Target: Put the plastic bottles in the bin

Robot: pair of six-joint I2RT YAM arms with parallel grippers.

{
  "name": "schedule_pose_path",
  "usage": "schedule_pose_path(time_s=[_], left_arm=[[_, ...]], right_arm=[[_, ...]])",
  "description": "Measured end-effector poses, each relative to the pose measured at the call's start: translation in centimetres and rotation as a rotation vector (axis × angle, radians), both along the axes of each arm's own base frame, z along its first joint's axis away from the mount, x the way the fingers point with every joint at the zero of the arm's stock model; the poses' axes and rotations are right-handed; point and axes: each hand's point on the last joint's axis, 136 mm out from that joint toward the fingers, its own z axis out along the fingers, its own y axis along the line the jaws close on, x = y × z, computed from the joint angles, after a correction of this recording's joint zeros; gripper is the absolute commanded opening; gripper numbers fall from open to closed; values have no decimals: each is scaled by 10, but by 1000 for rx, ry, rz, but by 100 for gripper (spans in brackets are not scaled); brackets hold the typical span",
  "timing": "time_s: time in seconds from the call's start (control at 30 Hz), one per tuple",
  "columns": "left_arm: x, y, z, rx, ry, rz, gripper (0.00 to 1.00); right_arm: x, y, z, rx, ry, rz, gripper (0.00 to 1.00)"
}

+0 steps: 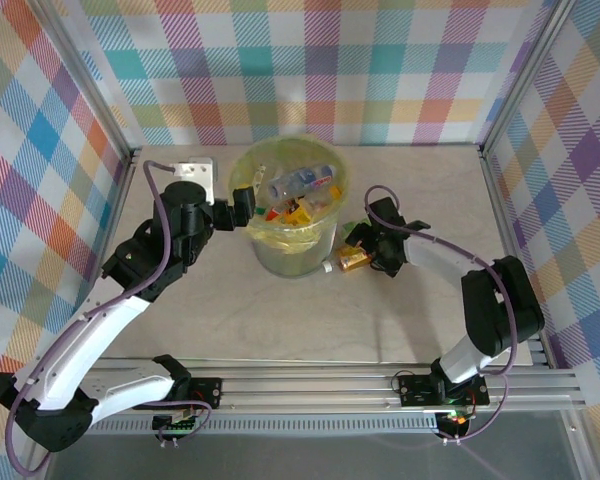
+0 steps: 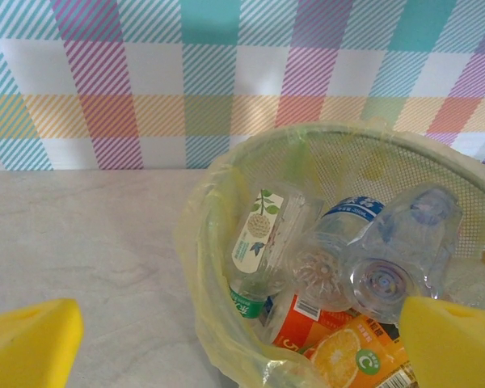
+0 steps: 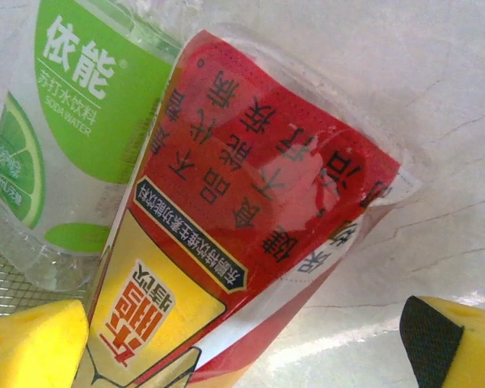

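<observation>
A: You are getting close. Most of the plastic bottles (image 1: 298, 190) are already lying in the bin (image 1: 332, 232), piled on one another inside the yellow-green liner. From the left wrist view I am counting several clear ones and an orange-labelled one on the heap.

B: You are not finishing yet, though. At least two are lying on the counter (image 1: 280, 320) just to the right of the bin: a red-labelled bottle (image 3: 250, 218) and, touching it, a green-labelled bottle (image 3: 81, 121) that is resting near the bin's mesh wall.

A: Your left claw (image 2: 242, 347) is hanging at the bin's left rim with its jaws spread wide and nothing between them, so that arm is carrying nothing.

B: Your right claw (image 3: 242, 356) is also standing fully open, straddling the red-labelled bottle close up. The pads are sitting on either side of it, and I am not seeing them pressing on it yet.

A: So, as I am judging it, you are facing one grab there and then the green one. Whether more are hiding behind the bin, I cannot tell.
</observation>
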Motion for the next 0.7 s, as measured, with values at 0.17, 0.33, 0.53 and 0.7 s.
schedule_pose_path(time_s=[0.17, 0.33, 0.53, 0.7], left_arm=[[2, -2, -3, 4, 7, -2, 100], [2, -2, -4, 6, 10, -2, 100], [2, -3, -4, 5, 11, -6, 100], [2, -4, -4, 4, 12, -9, 100]], right_arm=[[3, 0, 0, -5, -6, -3, 100], [4, -5, 0, -27, -13, -14, 100], [-4, -17, -5, -64, 8, -32, 100], [-14, -32, -7, -77, 20, -54, 100]])
